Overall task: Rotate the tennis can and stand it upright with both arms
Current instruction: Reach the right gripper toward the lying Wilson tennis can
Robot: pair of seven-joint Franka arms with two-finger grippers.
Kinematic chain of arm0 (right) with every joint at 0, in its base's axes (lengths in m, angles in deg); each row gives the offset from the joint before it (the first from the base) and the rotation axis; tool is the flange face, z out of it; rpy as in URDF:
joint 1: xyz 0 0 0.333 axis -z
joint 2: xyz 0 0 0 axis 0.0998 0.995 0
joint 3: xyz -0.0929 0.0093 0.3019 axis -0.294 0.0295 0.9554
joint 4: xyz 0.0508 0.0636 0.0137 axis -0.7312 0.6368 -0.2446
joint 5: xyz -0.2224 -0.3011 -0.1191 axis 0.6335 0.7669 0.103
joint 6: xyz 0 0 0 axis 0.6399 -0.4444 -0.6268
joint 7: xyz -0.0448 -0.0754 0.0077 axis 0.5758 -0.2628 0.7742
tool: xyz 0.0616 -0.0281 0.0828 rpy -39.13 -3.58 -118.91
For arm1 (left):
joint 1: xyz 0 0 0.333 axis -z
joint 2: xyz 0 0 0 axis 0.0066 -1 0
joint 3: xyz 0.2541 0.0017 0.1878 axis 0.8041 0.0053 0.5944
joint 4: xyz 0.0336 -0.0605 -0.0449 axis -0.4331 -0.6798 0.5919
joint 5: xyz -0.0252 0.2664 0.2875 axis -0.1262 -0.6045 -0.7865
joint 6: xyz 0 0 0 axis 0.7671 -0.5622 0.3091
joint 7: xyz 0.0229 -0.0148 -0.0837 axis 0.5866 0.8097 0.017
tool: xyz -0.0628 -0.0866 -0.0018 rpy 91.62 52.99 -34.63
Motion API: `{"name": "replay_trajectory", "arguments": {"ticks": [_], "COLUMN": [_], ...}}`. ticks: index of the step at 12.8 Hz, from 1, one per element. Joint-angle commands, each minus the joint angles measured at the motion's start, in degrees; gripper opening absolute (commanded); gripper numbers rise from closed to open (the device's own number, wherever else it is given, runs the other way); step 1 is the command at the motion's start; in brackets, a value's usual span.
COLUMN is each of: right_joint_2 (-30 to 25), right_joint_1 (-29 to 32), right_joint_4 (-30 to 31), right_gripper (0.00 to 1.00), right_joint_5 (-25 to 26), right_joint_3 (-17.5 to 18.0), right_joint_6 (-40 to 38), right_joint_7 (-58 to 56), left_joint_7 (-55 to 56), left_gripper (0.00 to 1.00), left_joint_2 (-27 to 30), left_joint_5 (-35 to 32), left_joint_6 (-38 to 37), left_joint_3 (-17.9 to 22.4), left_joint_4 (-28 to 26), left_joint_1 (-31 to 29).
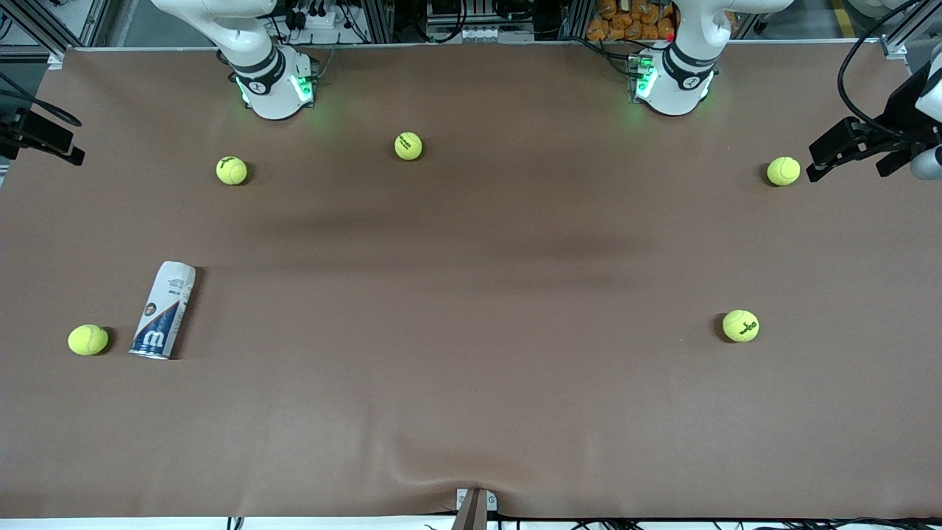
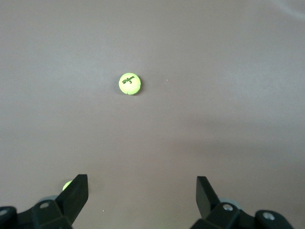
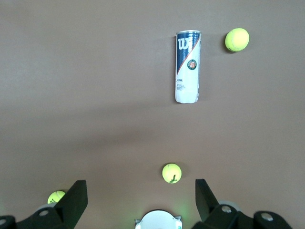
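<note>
The tennis can point(image 1: 163, 309) lies on its side on the brown table toward the right arm's end, with its silvery rim end nearer the front camera. It also shows in the right wrist view point(image 3: 188, 67). My right gripper point(image 3: 141, 181) is open and empty, high over the table near its own base point(image 3: 158, 220), well away from the can. My left gripper point(image 2: 142, 179) is open and empty, high over the table at the left arm's end. The arms' bases point(image 1: 276, 85), lower links and grippers show in the front view.
Several yellow-green tennis balls lie scattered: one beside the can point(image 1: 87, 339), two near the right arm's base point(image 1: 232, 170) point(image 1: 408, 146), two at the left arm's end point(image 1: 783, 171) point(image 1: 740, 325). Black gear juts in at both table ends point(image 1: 846, 147) point(image 1: 40, 136).
</note>
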Motion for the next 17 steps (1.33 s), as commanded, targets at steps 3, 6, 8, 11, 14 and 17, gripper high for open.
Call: {"name": "replay_trajectory", "arguments": {"ticks": [3,6,8,11,14,17], "right_joint_2": [-0.19,1.38,6.46,15.42,25.01,31.79], "right_joint_1": [0.94,0.77,0.59,0.24,-1.25,1.02], "right_joint_4": [0.01,0.27,0.10,0.09,0.01,0.09], "right_gripper": [1.00,1.00,1.00,1.00,1.00,1.00], "right_joint_5": [-0.90,-0.72,-0.37,0.16,2.26,2.18], "right_joint_3": [0.45,0.45,0.54,0.63,0.63,0.54], "right_joint_6": [0.80,2.37,5.88,13.43,21.08,28.64], "right_joint_7": [-1.17,-2.31,-5.55,-7.15,-7.15,-8.46], "left_joint_7": [-0.77,-0.86,-1.12,-1.38,-1.30,-1.30], "left_gripper": [1.00,1.00,1.00,1.00,1.00,1.00], "left_joint_2": [0.34,0.08,-0.01,-0.01,0.16,0.17], "left_joint_5": [0.10,-0.07,-0.25,-0.16,0.19,0.45], "left_joint_6": [-1.13,-1.13,-1.13,-1.13,-1.13,-1.13], "left_joint_3": [-0.14,-0.05,-0.23,-0.32,-0.23,-0.14], "left_joint_4": [0.48,0.48,0.40,0.31,0.22,0.04], "left_joint_1": [-0.44,-0.53,-0.44,-0.44,-0.53,-0.53]}}
